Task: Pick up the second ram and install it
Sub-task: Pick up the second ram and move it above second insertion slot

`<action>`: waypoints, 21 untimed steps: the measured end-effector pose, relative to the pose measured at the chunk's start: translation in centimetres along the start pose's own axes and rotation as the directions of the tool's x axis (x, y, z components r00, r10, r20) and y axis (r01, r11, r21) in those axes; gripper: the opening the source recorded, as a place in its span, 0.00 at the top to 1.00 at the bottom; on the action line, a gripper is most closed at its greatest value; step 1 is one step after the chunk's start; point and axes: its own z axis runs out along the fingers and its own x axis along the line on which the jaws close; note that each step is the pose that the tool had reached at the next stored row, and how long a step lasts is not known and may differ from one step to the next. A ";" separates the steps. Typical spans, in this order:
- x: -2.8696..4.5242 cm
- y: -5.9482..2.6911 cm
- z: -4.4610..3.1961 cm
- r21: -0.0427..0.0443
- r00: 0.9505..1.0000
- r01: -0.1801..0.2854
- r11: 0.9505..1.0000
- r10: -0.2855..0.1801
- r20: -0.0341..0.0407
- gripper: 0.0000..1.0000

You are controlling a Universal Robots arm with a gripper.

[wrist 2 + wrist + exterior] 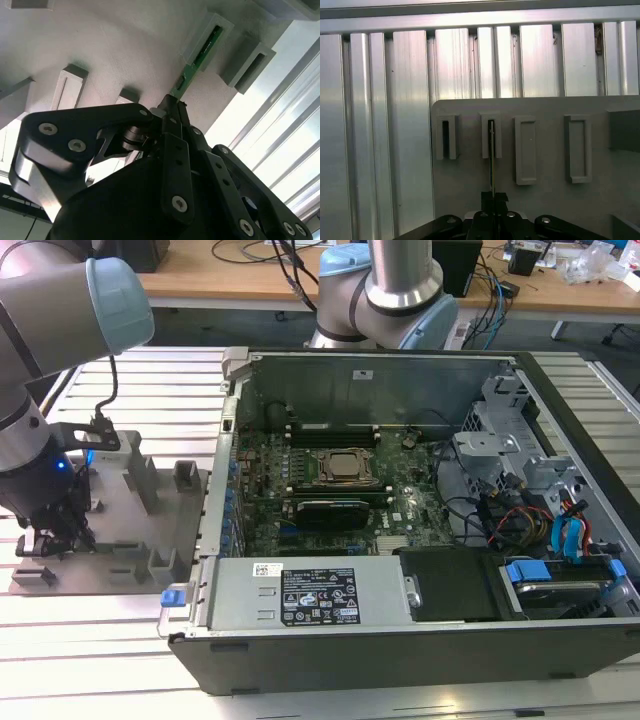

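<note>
The second ram (200, 55) is a thin green stick seen edge-on (491, 165). Its far end sits in a slotted post of the grey fixture plate (545, 200). My gripper (173, 102) is shut on the stick's near end, with the black fingers pressed together around it; the first wrist view shows the same hold (493, 196). In the exterior view, the gripper (55, 535) is low over the plate (130, 540), at that view's left, outside the computer case.
The open computer case (400, 640) lies at the exterior view's right of the plate, with the CPU socket (345, 468) and memory slots (335, 428) on its motherboard. Other upright posts (140, 480) stand on the plate. A ribbed metal table (395, 100) surrounds it.
</note>
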 end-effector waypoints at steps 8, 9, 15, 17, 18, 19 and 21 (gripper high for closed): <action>0.02 0.02 -5.12 0.000 1.000 0.000 1.000 0.000 -0.001 0.88; 0.02 0.02 -5.33 0.000 1.000 0.000 1.000 0.000 -0.001 0.88; 0.02 0.03 -7.72 0.000 1.000 0.000 1.000 0.000 -0.001 0.88; 0.03 0.03 -8.36 0.000 1.000 0.000 1.000 0.000 -0.001 0.88; 0.03 0.03 -8.76 0.000 1.000 0.000 1.000 0.000 -0.001 0.88; 0.03 0.04 -9.17 0.000 1.000 0.000 1.000 0.000 -0.001 0.88; 0.03 0.04 -9.71 0.000 1.000 0.000 1.000 0.000 -0.001 0.88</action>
